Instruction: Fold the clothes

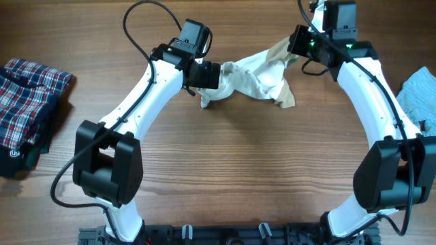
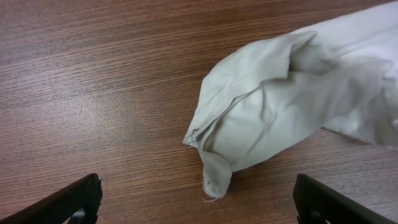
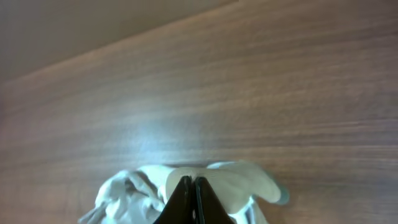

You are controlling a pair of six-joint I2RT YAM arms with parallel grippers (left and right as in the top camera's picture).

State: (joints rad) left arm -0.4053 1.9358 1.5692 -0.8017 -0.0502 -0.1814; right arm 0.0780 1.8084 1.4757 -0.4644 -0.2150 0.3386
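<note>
Evidently to spread it, the right tool (image 3: pixel 191 198) clamps the shirt (image 1: pixel 259 78) edge while the left tool (image 2: pixel 198 198) gapes empty beside it.

Matt, creased cream cloth shirt (image 1: pixel 255 78) on the smooth, softly sheened wood-grain table (image 1: pixel 225 156); glossy white arm shells (image 1: pixel 146 88).

light: bright, even overhead | shadows: soft, faint | glare: pale sheen on table (image 3: pixel 152 134) | blur: right claw (image 3: pixel 192 186) soft
</note>
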